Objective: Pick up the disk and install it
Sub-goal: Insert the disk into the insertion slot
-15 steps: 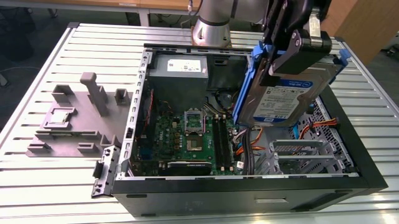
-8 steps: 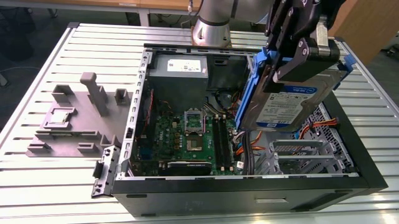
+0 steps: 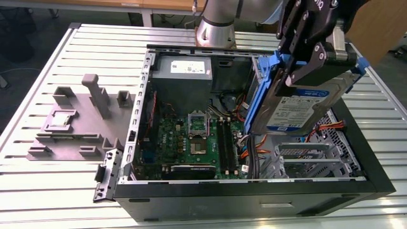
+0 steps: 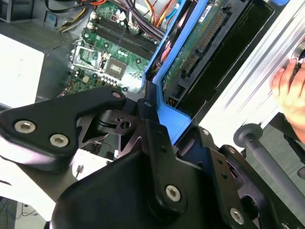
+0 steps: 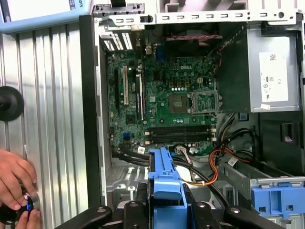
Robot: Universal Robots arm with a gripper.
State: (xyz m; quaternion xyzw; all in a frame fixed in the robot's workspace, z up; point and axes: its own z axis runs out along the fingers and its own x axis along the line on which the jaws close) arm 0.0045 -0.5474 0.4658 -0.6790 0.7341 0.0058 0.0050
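Observation:
The disk [image 3: 298, 109], a silver-grey drive with a white-and-blue label in a blue carrier [image 3: 262, 90], hangs on edge, tilted, over the exterior view's right side of the open computer case [image 3: 254, 193]. My gripper [image 3: 313, 67] is shut on its upper end. Below it stands the metal drive cage [image 3: 306, 157]. In the second wrist view the black fingers [image 4: 152, 138] clamp the blue carrier [image 4: 174, 121], and the disk is edge-on to the camera. In the first wrist view the carrier's edge [image 5: 164, 183] sticks out between the fingers, above the case's inside.
The motherboard [image 3: 197, 138] and power supply [image 3: 184, 71] fill the case, with orange cables [image 3: 254, 143] beside the cage. A bare blue bracket [image 5: 274, 198] sits on the cage. A grey fixture [image 3: 83, 124] lies on the slatted table. A person's hand [image 5: 14, 183] rests on a knob outside the case.

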